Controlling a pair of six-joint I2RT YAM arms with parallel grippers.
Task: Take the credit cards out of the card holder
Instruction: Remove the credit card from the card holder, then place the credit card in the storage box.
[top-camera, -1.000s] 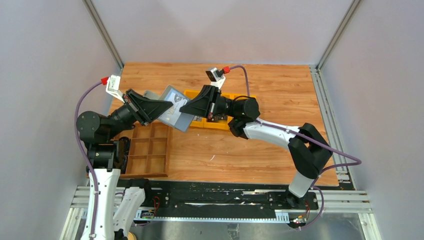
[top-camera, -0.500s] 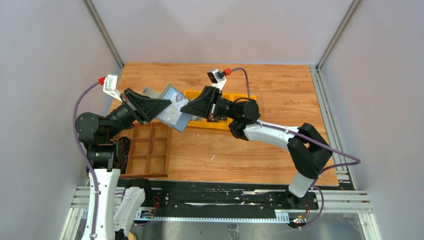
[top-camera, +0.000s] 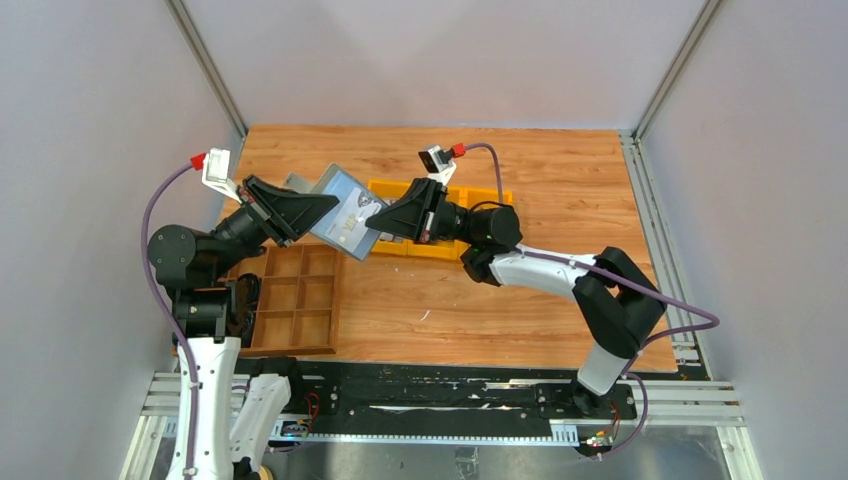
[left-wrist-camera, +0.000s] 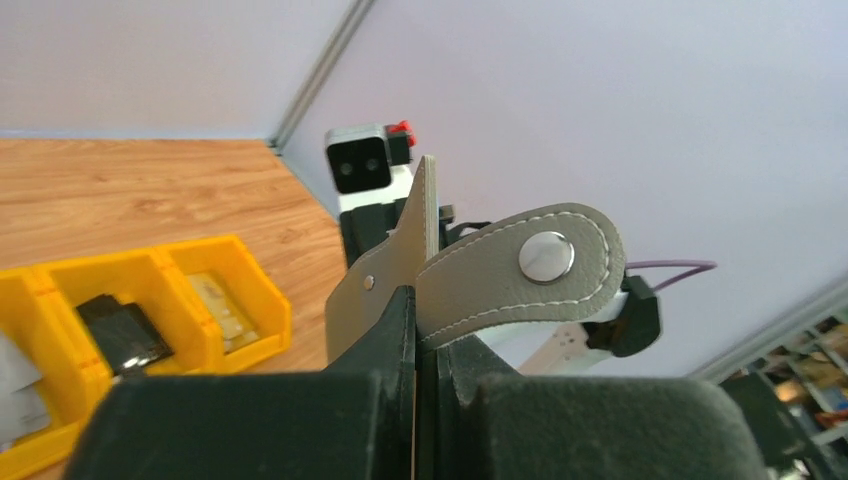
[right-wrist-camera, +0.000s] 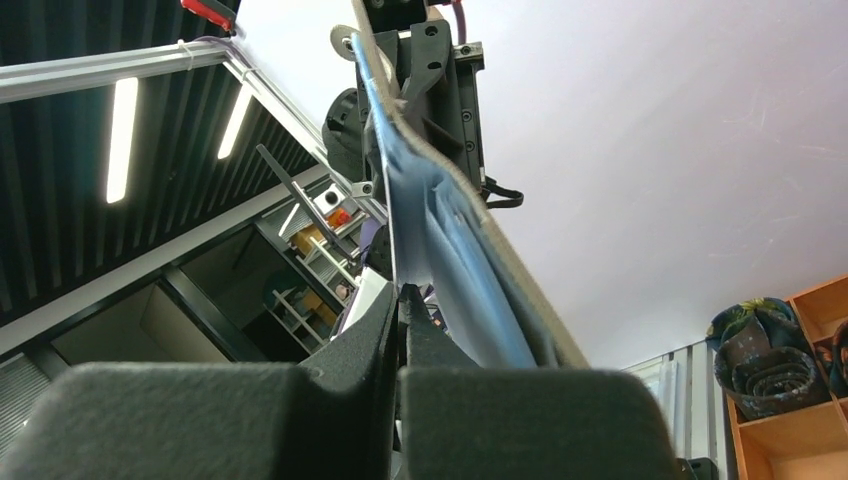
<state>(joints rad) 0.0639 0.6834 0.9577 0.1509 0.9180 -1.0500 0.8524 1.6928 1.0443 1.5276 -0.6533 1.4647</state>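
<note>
From above, the spots where the black left gripper (top-camera: 326, 207) and black right gripper (top-camera: 374, 213) meet the flat grey-blue folding card holder (top-camera: 346, 220) are in plain view, but its printing is too small to make out. At the right wrist, the closed fingers (right-wrist-camera: 366, 335) pinch the holder, its top cropped. Yellow plastic bins (top-camera: 483, 193) sit partly hidden behind the right gripper.
</note>
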